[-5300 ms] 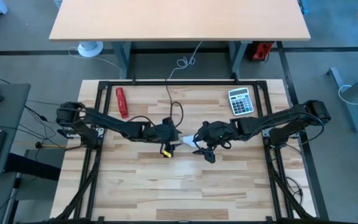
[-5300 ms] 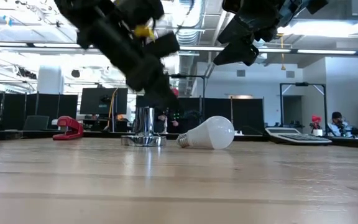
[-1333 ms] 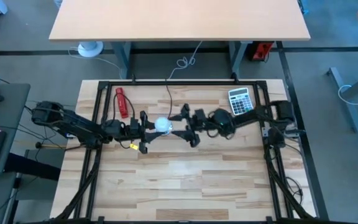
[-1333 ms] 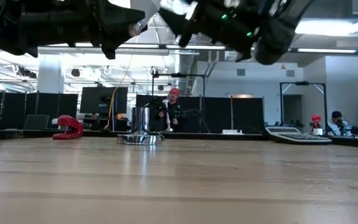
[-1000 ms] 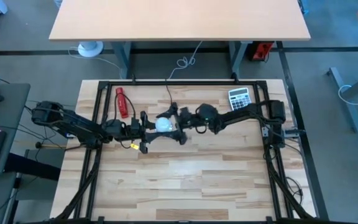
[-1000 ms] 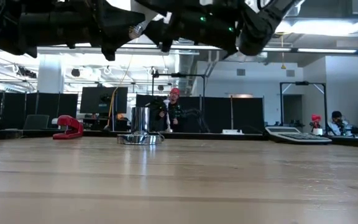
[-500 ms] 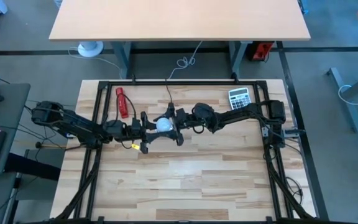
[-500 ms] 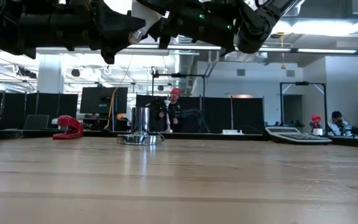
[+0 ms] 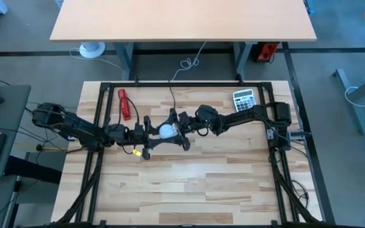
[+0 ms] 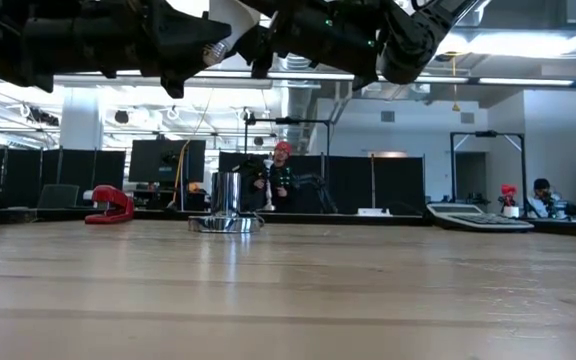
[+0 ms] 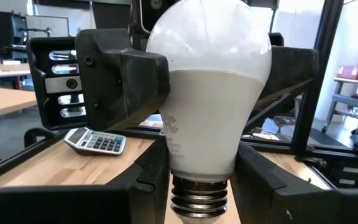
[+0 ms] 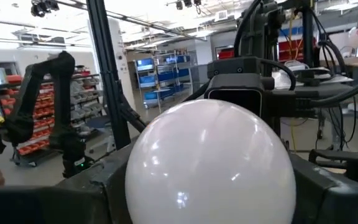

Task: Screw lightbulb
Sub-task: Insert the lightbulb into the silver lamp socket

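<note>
The white lightbulb (image 9: 165,131) hangs well above the table between my two grippers, tilted steeply with its dome up. My left gripper (image 9: 155,132) is shut on its neck, the silvery screw base (image 11: 199,198) pointing down between the fingers. My right gripper (image 9: 176,130) comes from the opposite side and is shut around the dome (image 12: 210,162). The shiny metal socket (image 10: 226,203) stands upright on its round foot on the table, below and behind them. My left gripper pinches the bulb's narrow neck (image 11: 174,163) just above the screw base between its two fingers. The fingers come level from the table's left and reach across the bulb's neck. The bulb is lifted clear of the table. My right gripper has its two fingers (image 11: 126,81) on opposite sides of the bulb's wide dome (image 11: 169,93). It comes level from the table's right, facing my left gripper. The dome's round end points up between the fingers.
The socket's black cord (image 9: 172,101) runs toward the far edge. A red stapler (image 9: 125,104) lies at the far left and a calculator (image 9: 245,102) at the far right. The near half of the wooden table (image 9: 189,190) is bare.
My right gripper has moved toward the table's left, up to the bulb held by my left gripper, and its fingers now stand around the dome. My left gripper and the bulb have stayed raised in about the same place.
</note>
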